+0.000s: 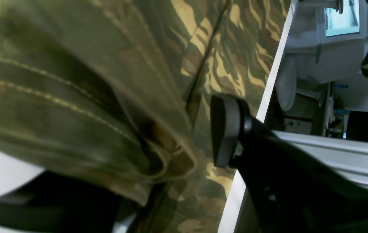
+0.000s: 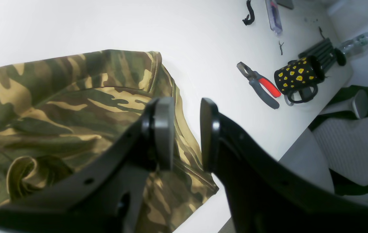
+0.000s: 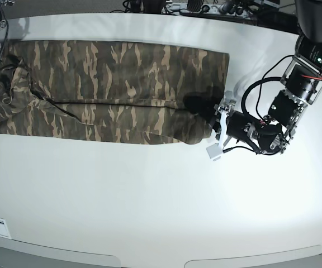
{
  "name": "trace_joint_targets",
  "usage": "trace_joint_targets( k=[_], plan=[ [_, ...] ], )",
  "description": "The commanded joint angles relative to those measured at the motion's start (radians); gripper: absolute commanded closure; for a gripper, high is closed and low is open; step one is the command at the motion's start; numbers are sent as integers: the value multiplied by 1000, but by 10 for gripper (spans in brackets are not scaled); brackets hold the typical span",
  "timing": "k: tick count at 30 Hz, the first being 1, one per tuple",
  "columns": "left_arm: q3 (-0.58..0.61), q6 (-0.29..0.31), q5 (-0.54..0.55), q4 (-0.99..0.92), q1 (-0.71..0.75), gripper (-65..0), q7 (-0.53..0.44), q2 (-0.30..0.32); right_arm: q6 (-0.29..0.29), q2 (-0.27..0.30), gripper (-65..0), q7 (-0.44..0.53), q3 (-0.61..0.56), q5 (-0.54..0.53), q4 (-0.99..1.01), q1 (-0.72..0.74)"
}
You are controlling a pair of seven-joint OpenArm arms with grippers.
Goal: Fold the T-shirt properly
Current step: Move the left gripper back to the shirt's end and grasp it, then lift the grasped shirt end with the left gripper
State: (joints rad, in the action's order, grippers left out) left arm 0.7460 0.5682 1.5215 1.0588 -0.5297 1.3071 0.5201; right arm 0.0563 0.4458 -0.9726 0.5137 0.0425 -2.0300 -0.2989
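Bunched T-shirt (image 1: 83, 97) hem fills the left gripper (image 3: 201, 114), its jaws wide around the fold. Right gripper (image 2: 186, 132) hovers part-open, empty, above the white table (image 3: 161, 195).

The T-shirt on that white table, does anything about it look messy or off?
Yes: the T-shirt is folded lengthwise, but its bottom flap lies crooked, and cloth bunches at the right end beside the left gripper.

Base view overhead on the table (image 3: 161, 195); both wrist views close, perhaps sharing the T-shirt (image 3: 116, 89)
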Motion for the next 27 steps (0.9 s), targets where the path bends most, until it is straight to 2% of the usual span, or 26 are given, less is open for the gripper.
trace_joint_targets(
  k=[1,4,5,8,11,18,23,27],
  plan=[
    [13,-18,-38,-4,3,-297,89,26,8,20,-172,23,11,18,-16,8],
    [13,-11,-38,-4,3,-286,89,38,8,20,-172,31,11,18,-16,8],
    [13,-11,-38,-4,3,-245,89,42,8,20,-172,31,11,18,-16,8],
    [13,-11,-38,-4,3,0,89,53,13,20,-172,31,11,18,-16,8],
    [12,-11,-54,-4,2,0,89,56,27,20,-171,35,11,18,-16,8],
    [-19,-15,-129,-5,-23,0,89,71,17,20,-171,39,11,-15,-17,9],
    [-95,-16,-130,-5,-58,0,89,96,-88,20,-171,55,11,-158,-17,10],
    [-159,-16,-129,-5,-90,0,89,124,-199,20,-171,90,11,-260,-17,10]
  ],
)
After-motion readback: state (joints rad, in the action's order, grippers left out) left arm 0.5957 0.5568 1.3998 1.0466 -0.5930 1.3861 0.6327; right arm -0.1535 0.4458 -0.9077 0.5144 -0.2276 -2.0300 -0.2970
